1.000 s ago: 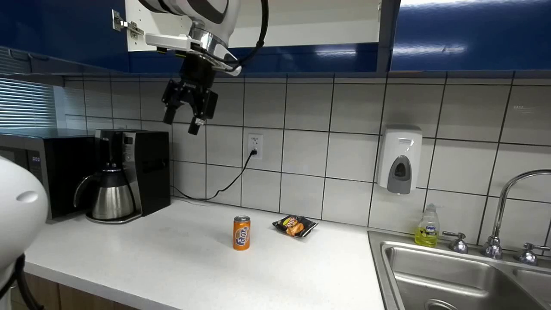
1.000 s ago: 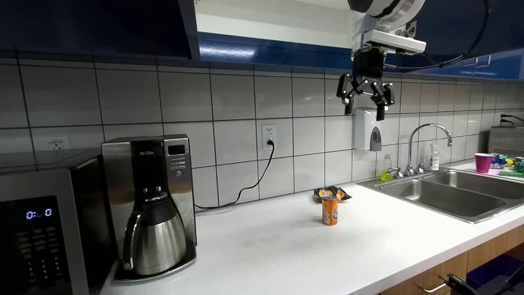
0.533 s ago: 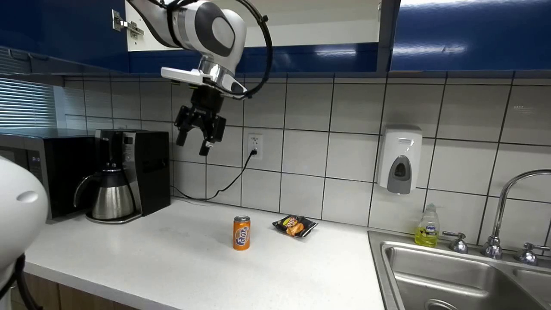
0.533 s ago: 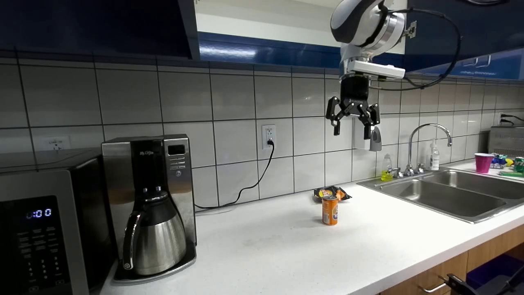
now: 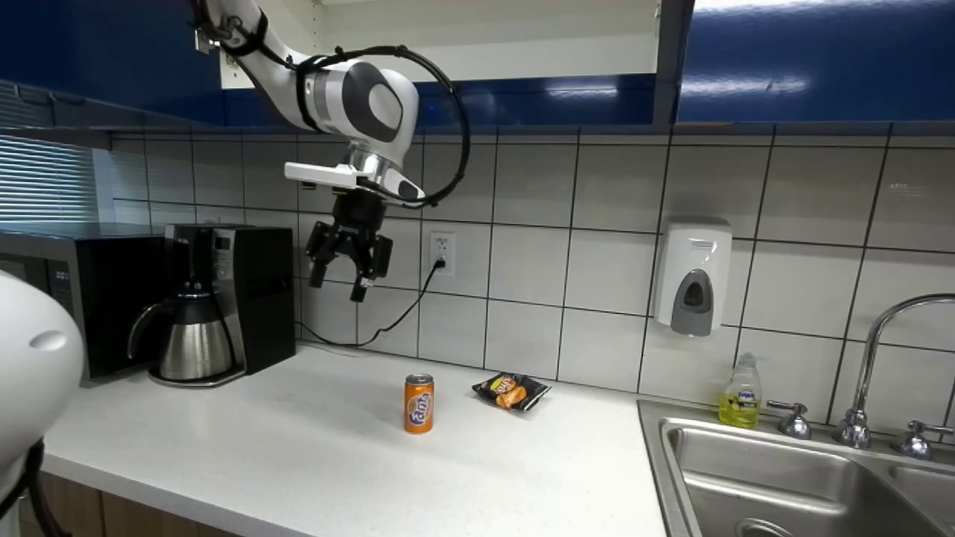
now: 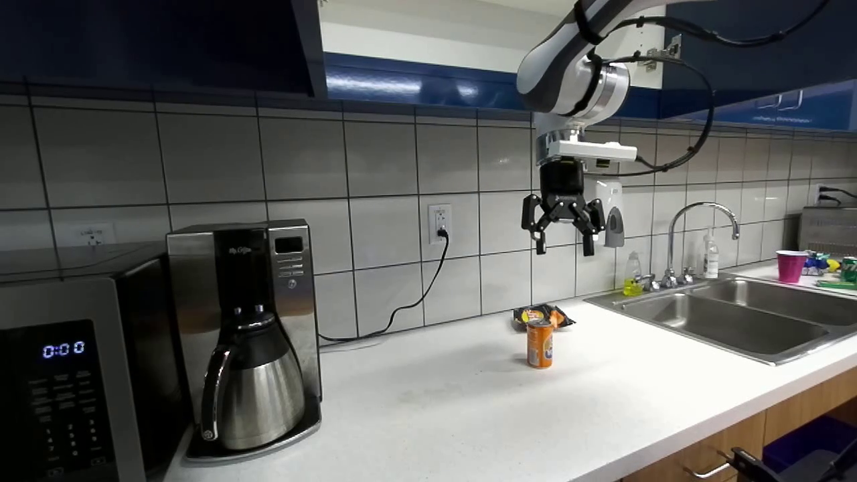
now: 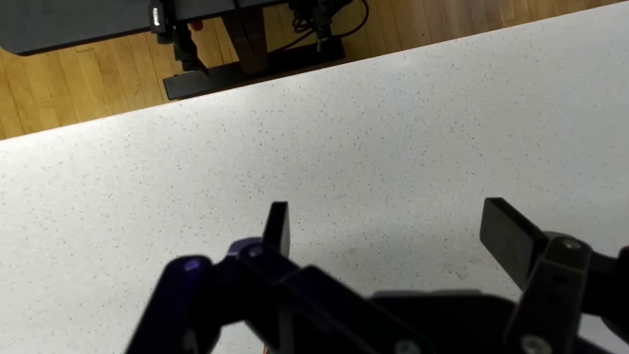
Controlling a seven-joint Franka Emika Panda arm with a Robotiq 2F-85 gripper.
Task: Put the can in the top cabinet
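Observation:
The orange can (image 5: 418, 405) with a pale metallic top stands upright on the white counter; it also shows in an exterior view (image 6: 539, 347). In the wrist view only a thin orange sliver shows at the bottom edge, behind my gripper (image 7: 385, 216). My gripper is open and empty, high above the counter, in both exterior views (image 5: 337, 287) (image 6: 564, 249). It is above the can's level and apart from it. The top cabinet (image 5: 537, 99) has dark blue fronts and stands open with its white interior showing, also in an exterior view (image 6: 428, 79); my arm passes in front of it.
A dark chip bag (image 5: 513, 392) lies behind the can near the tiled wall. A coffee maker with a steel pot (image 6: 264, 398) and a microwave (image 6: 60, 375) stand at one end. A sink (image 5: 653, 455) and soap dispenser (image 5: 694, 276) are at the other. The opened cabinet door (image 5: 112, 60) hangs sideways.
My arm and open gripper have come down from in front of the cabinet toward the counter, shifting slightly right in one exterior picture and left in another. The can has not moved.

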